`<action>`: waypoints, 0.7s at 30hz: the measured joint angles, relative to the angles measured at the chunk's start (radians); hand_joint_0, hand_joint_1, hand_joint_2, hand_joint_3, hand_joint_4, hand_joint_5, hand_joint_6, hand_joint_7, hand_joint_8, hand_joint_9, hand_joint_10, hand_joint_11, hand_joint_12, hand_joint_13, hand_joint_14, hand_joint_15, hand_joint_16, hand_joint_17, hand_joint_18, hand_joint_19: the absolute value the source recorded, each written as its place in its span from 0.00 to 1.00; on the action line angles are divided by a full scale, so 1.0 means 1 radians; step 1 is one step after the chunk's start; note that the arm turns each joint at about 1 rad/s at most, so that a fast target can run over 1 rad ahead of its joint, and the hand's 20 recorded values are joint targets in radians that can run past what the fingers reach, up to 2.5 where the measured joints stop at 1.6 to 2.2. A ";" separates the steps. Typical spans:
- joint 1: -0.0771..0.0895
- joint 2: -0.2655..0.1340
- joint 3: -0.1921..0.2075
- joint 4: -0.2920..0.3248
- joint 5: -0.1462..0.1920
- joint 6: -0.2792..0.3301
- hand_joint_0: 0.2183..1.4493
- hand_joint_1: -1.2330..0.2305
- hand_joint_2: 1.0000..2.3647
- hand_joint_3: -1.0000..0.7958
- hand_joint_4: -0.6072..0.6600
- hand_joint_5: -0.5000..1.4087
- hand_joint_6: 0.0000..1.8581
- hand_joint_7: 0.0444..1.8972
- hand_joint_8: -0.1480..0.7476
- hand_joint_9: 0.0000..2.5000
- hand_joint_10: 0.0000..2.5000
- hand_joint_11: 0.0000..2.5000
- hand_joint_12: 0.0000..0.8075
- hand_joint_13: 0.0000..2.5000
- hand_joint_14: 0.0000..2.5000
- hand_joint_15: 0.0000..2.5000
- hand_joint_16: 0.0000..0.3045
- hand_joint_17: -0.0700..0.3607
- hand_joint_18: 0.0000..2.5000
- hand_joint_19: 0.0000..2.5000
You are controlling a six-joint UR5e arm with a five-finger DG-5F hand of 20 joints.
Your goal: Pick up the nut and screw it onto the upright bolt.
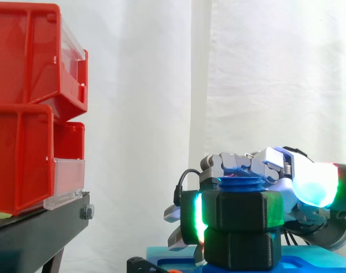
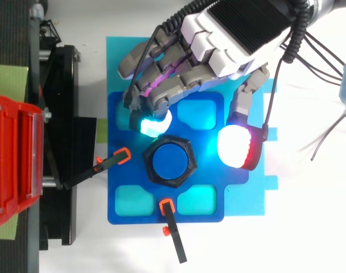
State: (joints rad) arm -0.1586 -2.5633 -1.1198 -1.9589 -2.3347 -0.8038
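Note:
A blue upright bolt (image 2: 171,161) stands in the middle of a dark blue base (image 2: 207,176). A black hex nut (image 1: 249,210) sits on it, with the bolt's threaded top (image 1: 241,185) poking just above the nut. Below the nut is a second black hex block (image 1: 241,247). My hand (image 2: 241,34) reaches over from the upper right and straddles the nut. A green-glowing fingertip (image 1: 190,216) rests against the nut's left side. The white and red thumb pad (image 2: 235,147) hangs to the right of the nut, a gap apart from it. The hand is open.
Red bins (image 1: 25,114) on a black stand (image 1: 42,227) fill the left side. Two black clamps with orange tips (image 2: 123,155) (image 2: 167,205) hold the base on a light blue board (image 2: 246,187). White table lies below and to the right.

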 measured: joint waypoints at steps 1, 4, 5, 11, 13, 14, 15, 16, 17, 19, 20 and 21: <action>0.000 0.000 0.000 0.000 0.000 0.000 0.19 0.72 0.00 0.28 0.64 0.28 0.27 0.80 0.50 0.44 0.00 0.00 0.41 0.33 0.00 0.01 0.14 0.39 0.24 0.09; -0.001 0.000 0.000 0.000 0.000 0.000 0.17 0.72 0.00 0.28 0.67 0.27 0.27 0.73 0.50 0.43 0.00 0.00 0.42 0.32 0.00 0.00 0.15 0.40 0.24 0.08; -0.001 0.000 0.001 0.000 0.000 0.000 0.17 0.72 0.00 0.28 0.67 0.27 0.27 0.72 0.50 0.43 0.00 0.00 0.42 0.32 0.00 0.00 0.15 0.40 0.24 0.08; -0.002 0.000 0.015 -0.001 -0.007 0.007 0.17 0.71 0.00 0.28 0.69 0.22 0.27 0.43 0.47 0.39 0.00 0.00 0.43 0.31 0.00 0.00 0.16 0.41 0.23 0.08; -0.003 0.001 0.022 -0.001 -0.014 0.013 0.16 0.71 0.00 0.28 0.68 0.20 0.27 0.38 0.46 0.36 0.00 0.00 0.43 0.30 0.00 0.00 0.16 0.42 0.23 0.08; -0.003 0.001 0.026 -0.001 -0.019 0.015 0.16 0.71 0.00 0.28 0.67 0.20 0.27 0.37 0.47 0.36 0.00 0.00 0.43 0.30 0.00 0.00 0.16 0.42 0.23 0.08; -0.004 0.001 0.031 -0.001 -0.025 0.018 0.16 0.71 0.00 0.28 0.66 0.19 0.27 0.36 0.46 0.36 0.00 0.00 0.43 0.30 0.00 0.00 0.16 0.42 0.22 0.08; -0.005 0.001 0.035 -0.001 -0.030 0.021 0.16 0.71 0.00 0.28 0.66 0.19 0.27 0.35 0.47 0.35 0.00 0.00 0.43 0.30 0.00 0.00 0.16 0.42 0.22 0.08; -0.006 0.001 0.040 -0.002 -0.034 0.023 0.16 0.71 0.00 0.28 0.65 0.19 0.27 0.34 0.46 0.35 0.00 0.00 0.43 0.30 0.00 0.00 0.16 0.42 0.22 0.08; -0.009 0.001 0.051 -0.002 -0.045 0.029 0.16 0.71 0.00 0.28 0.64 0.18 0.27 0.32 0.46 0.34 0.00 0.00 0.43 0.29 0.00 0.00 0.16 0.42 0.21 0.08; -0.010 0.001 0.056 -0.002 -0.051 0.032 0.16 0.71 0.00 0.28 0.64 0.18 0.27 0.32 0.46 0.34 0.00 0.00 0.43 0.29 0.00 0.00 0.16 0.42 0.22 0.08; -0.012 0.001 0.059 -0.002 -0.055 0.034 0.16 0.71 0.00 0.28 0.63 0.18 0.27 0.31 0.45 0.33 0.00 0.00 0.43 0.29 0.00 0.00 0.16 0.42 0.21 0.08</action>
State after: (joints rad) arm -0.1701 -2.5627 -1.0605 -1.9604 -2.3893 -0.7701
